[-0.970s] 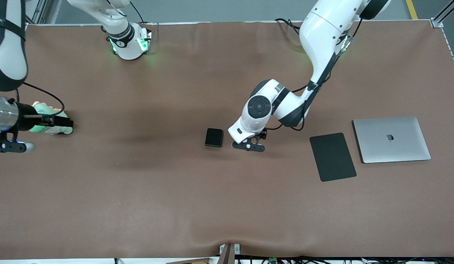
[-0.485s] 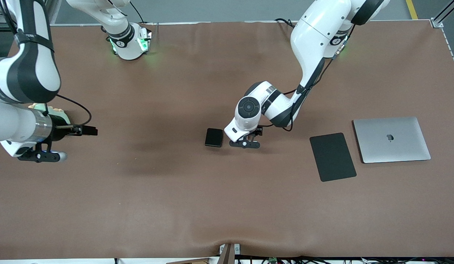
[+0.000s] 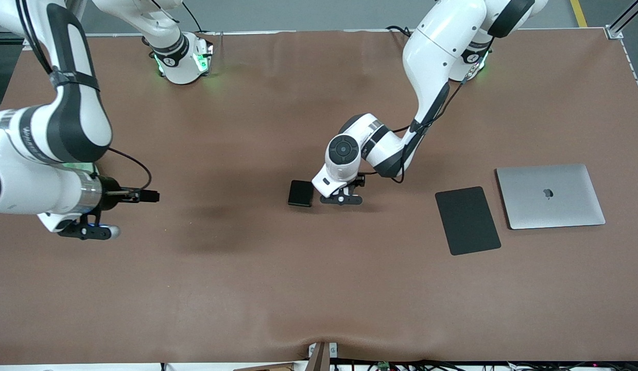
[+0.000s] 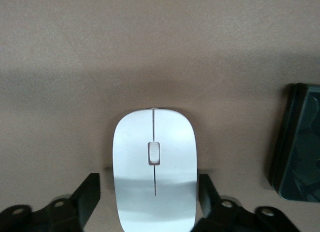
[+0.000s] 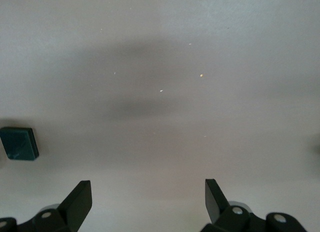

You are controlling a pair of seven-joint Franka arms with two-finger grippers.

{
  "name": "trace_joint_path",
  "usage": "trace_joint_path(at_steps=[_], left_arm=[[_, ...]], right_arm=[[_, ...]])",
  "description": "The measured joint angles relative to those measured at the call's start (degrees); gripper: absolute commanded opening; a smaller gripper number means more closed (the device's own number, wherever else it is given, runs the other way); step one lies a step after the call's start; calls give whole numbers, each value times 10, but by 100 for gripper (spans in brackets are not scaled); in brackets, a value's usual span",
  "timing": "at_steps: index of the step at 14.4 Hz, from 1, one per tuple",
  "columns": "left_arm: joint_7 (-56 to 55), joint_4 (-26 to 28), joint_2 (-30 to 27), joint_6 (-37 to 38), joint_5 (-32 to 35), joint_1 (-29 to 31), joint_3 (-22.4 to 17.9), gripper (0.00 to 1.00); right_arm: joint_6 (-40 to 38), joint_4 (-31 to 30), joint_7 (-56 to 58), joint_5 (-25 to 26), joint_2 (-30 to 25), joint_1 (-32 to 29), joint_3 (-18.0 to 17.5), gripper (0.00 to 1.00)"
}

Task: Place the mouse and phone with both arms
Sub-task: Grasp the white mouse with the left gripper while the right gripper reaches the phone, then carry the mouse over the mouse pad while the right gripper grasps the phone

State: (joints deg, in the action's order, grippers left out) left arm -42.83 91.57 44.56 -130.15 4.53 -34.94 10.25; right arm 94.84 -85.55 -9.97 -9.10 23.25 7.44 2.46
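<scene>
Since a second ago both my arms have slid along the table: my left gripper [image 3: 341, 198] has drifted toward the phone [image 3: 300, 193], and my right gripper [image 3: 87, 230] has swung in from the right arm's end toward the middle. In the left wrist view the mouse [image 4: 154, 169] lies on the brown cloth between my left fingers [image 4: 88, 192], which are spread wide on either side of it and, as far as I can tell, not touching it; its long axis runs straight away from my wrist, along the thin grey centre line. It is a smooth, glossy white oval. The phone, a glossy black slab with rounded corners, sits just beside it. My right gripper hangs open and empty over bare cloth, well apart from the phone.
</scene>
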Motion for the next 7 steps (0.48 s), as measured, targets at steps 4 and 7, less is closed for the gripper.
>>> trace_joint_path(at_steps=[4, 7], left_arm=[[0, -4, 2, 0, 0, 0, -1, 0], [0, -16, -9, 8, 4, 8, -6, 0]], right_arm=[[35, -9, -51, -3, 3, 48, -2, 100], [52, -10, -88, -15, 16, 70, -2, 100]])
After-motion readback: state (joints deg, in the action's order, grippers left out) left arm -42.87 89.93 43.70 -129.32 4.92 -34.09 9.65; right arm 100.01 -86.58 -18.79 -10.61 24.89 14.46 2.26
